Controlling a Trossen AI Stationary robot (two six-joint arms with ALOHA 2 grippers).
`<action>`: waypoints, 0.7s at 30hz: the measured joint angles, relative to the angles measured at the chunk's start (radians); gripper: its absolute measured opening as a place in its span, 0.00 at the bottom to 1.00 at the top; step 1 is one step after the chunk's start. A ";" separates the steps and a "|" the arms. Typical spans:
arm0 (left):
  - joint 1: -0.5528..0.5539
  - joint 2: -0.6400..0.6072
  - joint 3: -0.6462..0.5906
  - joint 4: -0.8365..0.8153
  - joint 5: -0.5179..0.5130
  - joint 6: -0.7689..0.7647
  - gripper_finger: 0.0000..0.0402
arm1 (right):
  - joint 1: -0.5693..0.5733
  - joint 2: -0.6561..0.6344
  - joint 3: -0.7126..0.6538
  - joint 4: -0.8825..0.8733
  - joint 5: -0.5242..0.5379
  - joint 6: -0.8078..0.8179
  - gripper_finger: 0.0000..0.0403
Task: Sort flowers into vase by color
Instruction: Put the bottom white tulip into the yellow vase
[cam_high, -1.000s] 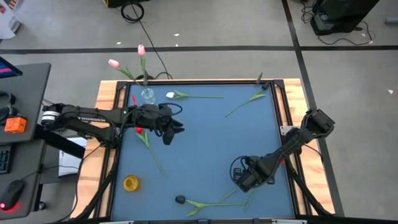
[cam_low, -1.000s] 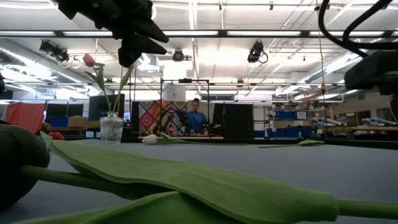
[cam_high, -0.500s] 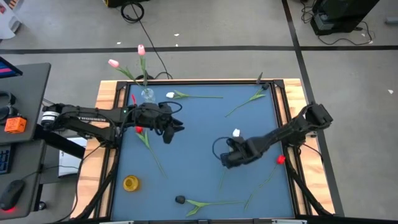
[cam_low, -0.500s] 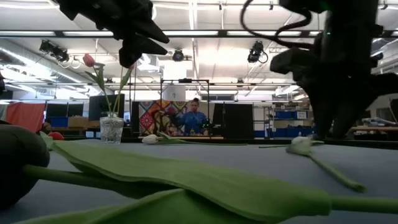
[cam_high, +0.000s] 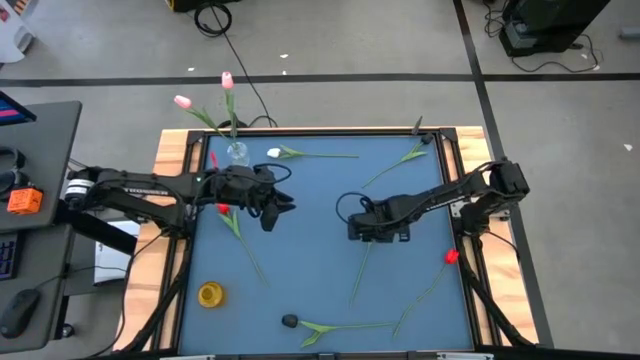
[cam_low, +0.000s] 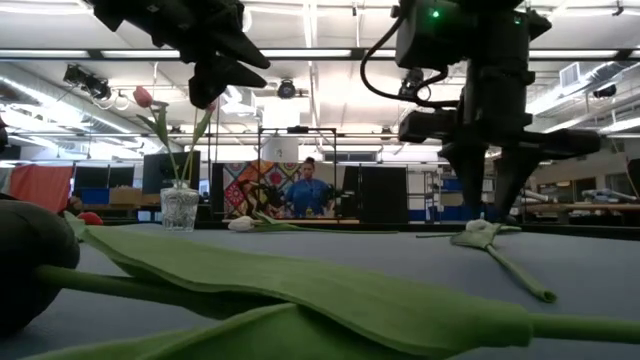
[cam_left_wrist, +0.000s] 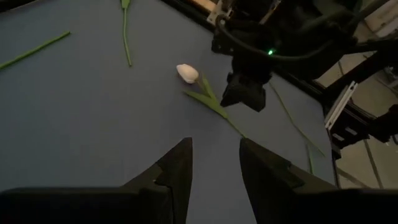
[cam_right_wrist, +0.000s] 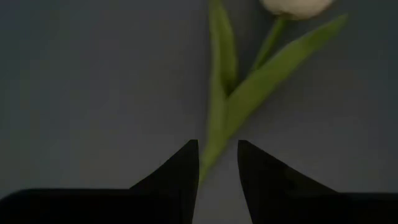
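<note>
A white tulip lies flat on the blue table's middle: head (cam_left_wrist: 186, 73) (cam_low: 480, 233), stem (cam_high: 360, 272) trailing toward the near edge. My right gripper (cam_high: 365, 232) (cam_right_wrist: 217, 152) hovers over it, pointing down. It is open by a narrow gap, with a finger on either side of the stem (cam_right_wrist: 214, 127) just below the leaves. From above, the gripper hides the head. My left gripper (cam_high: 280, 213) (cam_left_wrist: 216, 149) is open and waits above the table's left half. A glass vase (cam_high: 237, 152) at the far left corner holds two pink tulips (cam_high: 227, 78).
A red tulip (cam_high: 222, 208) lies beside my left arm, and another (cam_high: 452, 257) lies at the right edge. A white tulip (cam_high: 274, 153) and a green stem (cam_high: 395, 165) lie near the far edge. A yellow round thing (cam_high: 210, 293), a black object (cam_high: 290, 321) and a leafy stem (cam_high: 345, 325) sit near the front.
My right gripper has swung from the near right part of the table to the middle. The white tulip, not in the middle a second ago, now lies there. Over the last half second the gripper has moved along its stem toward the far edge.
</note>
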 joint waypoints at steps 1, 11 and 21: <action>0.004 -0.004 0.000 0.008 0.000 0.000 0.34 | -0.005 0.000 0.000 0.009 0.003 0.004 0.30; 0.044 -0.124 0.000 -0.059 -0.001 0.002 0.34 | 0.009 0.042 0.000 0.031 -0.007 0.096 0.30; 0.057 -0.242 0.001 -0.083 -0.007 0.052 0.34 | 0.030 0.126 0.002 0.067 -0.028 0.084 0.30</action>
